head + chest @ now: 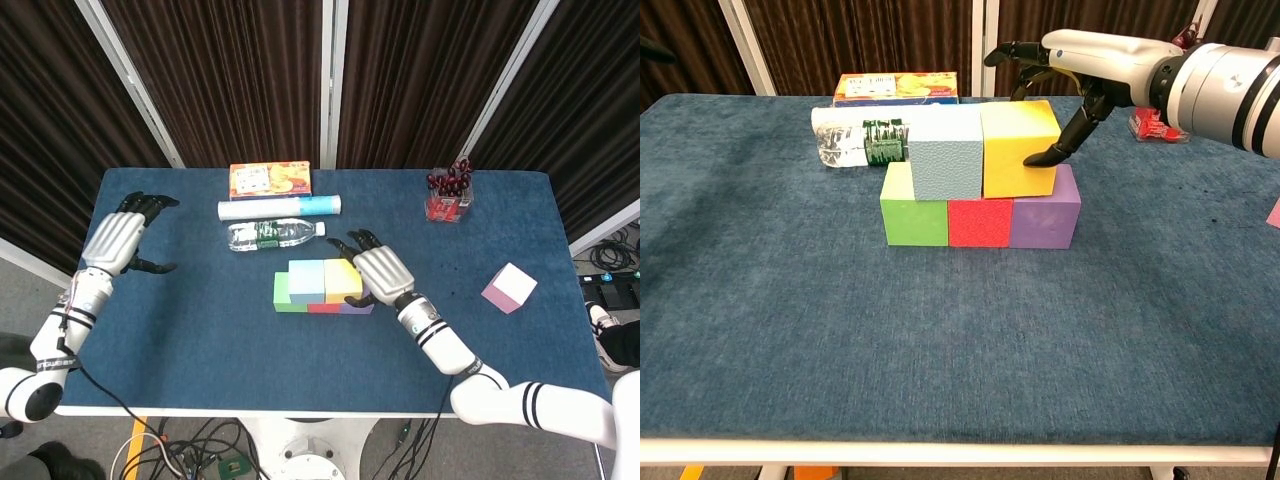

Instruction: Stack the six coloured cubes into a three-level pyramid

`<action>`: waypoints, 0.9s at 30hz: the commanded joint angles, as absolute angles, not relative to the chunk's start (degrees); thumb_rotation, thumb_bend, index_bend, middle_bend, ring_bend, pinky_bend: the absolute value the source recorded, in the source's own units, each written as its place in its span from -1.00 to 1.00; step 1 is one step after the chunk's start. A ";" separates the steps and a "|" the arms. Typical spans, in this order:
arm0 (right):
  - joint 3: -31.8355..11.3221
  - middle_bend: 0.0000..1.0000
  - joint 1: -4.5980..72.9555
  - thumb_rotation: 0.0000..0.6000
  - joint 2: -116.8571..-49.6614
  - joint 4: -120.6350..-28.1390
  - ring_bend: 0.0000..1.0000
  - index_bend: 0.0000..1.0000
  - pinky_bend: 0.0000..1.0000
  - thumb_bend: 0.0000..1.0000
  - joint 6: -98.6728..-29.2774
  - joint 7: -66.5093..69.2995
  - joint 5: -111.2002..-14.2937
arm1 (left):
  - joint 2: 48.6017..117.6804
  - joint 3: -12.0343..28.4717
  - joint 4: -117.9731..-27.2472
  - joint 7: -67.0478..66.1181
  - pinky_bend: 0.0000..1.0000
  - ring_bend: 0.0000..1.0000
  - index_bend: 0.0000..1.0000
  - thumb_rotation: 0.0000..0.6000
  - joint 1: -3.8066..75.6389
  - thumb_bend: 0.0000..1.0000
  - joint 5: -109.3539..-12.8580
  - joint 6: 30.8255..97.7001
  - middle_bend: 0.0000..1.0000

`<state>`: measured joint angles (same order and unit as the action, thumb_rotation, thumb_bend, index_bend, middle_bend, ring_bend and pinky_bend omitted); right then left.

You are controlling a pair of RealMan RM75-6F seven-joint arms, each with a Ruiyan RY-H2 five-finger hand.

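The right hand is spread around the yellow foam cube, thumb touching it. The left hand rests spread apart.

Silver hands, black fingers

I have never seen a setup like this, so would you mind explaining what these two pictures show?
It is a two-armed robot with mechanical hands. One camera looks down from its head, the other looks forward from its chest. On the blue table stand a green cube, red cube and purple cube, with a light blue cube and yellow cube on top. The right hand is at the yellow cube; the left hand holds nothing. A pink cube waits apart. Behind lie a bottle, tube, box and a red-filled container.
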<state>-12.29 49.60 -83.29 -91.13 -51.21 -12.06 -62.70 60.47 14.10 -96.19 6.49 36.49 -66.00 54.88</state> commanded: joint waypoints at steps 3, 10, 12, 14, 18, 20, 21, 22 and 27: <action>-12.09 -0.36 49.50 1.00 -83.65 -91.47 -0.95 -1.00 -1.00 -0.80 -51.62 -12.96 -62.23 | 60.59 14.07 -95.96 6.67 -0.92 -0.84 -0.67 1.00 36.45 -0.82 -65.99 54.85 -0.74; -12.26 -0.36 49.13 1.00 -84.46 -91.77 -0.95 -1.00 -1.00 -0.80 -53.15 -14.36 -61.29 | 60.67 14.06 -95.66 7.17 -0.92 -0.84 -0.67 1.00 36.40 -0.82 -66.21 54.76 -0.74; -12.37 -0.37 49.06 1.00 -84.70 -91.83 -0.95 -1.00 -1.00 -0.80 -53.51 -14.67 -60.96 | 60.69 14.07 -95.60 7.24 -0.92 -0.84 -0.67 1.00 36.41 -0.82 -66.27 54.73 -0.74; -12.48 -0.37 49.01 1.00 -84.98 -91.85 -0.95 -1.00 -1.00 -0.80 -53.95 -15.16 -60.63 | 60.70 14.07 -95.57 7.37 -0.92 -0.84 -0.67 1.00 36.39 -0.82 -66.38 54.76 -0.74; -12.69 -0.37 48.96 1.00 -85.38 -92.31 -0.95 -1.00 -1.00 -0.80 -54.37 -15.91 -59.72 | 60.70 14.03 -95.52 7.54 -0.92 -0.84 -0.67 1.00 36.28 -0.82 -66.58 54.89 -0.74; -12.73 -0.37 48.98 1.00 -85.62 -92.48 -0.95 -1.00 -1.00 -0.80 -54.55 -16.47 -59.19 | 60.66 14.02 -95.52 7.68 -0.92 -0.84 -0.67 1.00 36.22 -0.82 -66.67 54.92 -0.74; -12.73 -0.38 48.99 1.00 -85.70 -92.53 -0.95 -1.00 -1.00 -0.80 -54.61 -16.70 -58.98 | 60.65 14.00 -95.53 7.76 -0.92 -0.84 -0.67 1.00 36.20 -0.82 -66.73 54.92 -0.74; -12.76 -0.38 48.98 1.00 -85.79 -92.58 -0.95 -1.00 -1.00 -0.80 -54.72 -16.90 -58.78 | 60.64 13.98 -95.52 7.79 -0.92 -0.84 -0.67 1.00 36.17 -0.82 -66.80 54.94 -0.74; -12.87 -0.38 48.97 1.00 -86.16 -92.89 -0.96 -1.00 -1.00 -0.80 -54.95 -17.38 -58.14 | 60.65 13.90 -95.40 8.16 -0.92 -0.84 -0.67 1.00 36.00 -0.82 -67.01 55.03 -0.74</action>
<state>-12.86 48.97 -86.14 -92.87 -54.93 -17.36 -58.16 60.64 13.89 -95.43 8.13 36.01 -67.01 55.02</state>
